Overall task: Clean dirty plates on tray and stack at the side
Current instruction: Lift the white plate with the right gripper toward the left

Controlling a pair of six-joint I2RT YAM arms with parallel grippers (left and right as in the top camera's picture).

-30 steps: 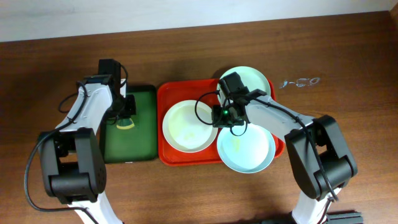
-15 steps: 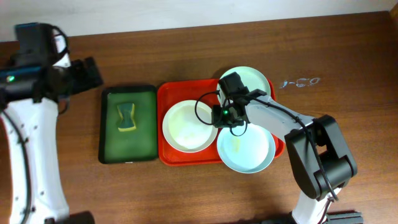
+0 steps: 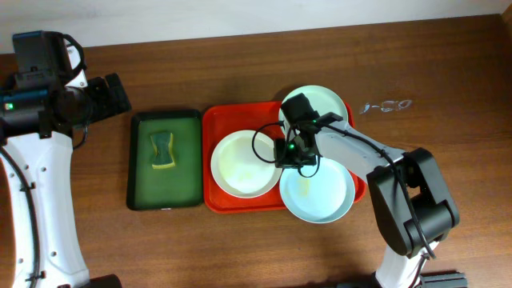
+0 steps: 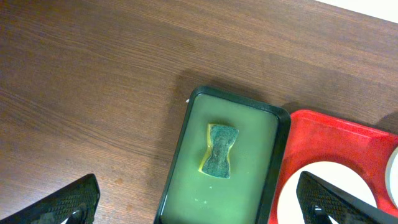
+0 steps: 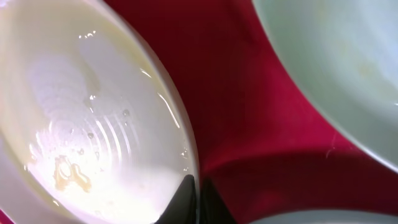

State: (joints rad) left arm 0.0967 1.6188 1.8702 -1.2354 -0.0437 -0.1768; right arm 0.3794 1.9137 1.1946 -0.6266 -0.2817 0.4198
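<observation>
The red-orange tray [image 3: 218, 128] holds three plates. A white plate [image 3: 240, 164] with a yellow smear [image 5: 68, 174] lies on its left half. One mint plate [image 3: 324, 102] sits at the tray's back right and another [image 3: 320, 196] at the front right. My right gripper [image 3: 291, 157] is down between the plates, shut on the white plate's [image 5: 93, 106] right rim, its dark fingertips [image 5: 186, 196] pinching the edge. My left gripper [image 4: 198, 190] hangs open high above the green tray [image 4: 186, 137], nothing between its fingers [image 4: 68, 202].
The dark green tray [image 3: 144, 172] stands left of the red tray with a yellow-green sponge [image 3: 162, 150] lying in it. Bare wooden table [image 3: 448, 136] stretches right of the red tray. A small clear smear [image 3: 384, 105] marks the wood at the back right.
My left arm rose from the green tray to the upper left and its gripper opened, leaving the sponge in the tray. The right gripper stayed on the white plate's rim.
</observation>
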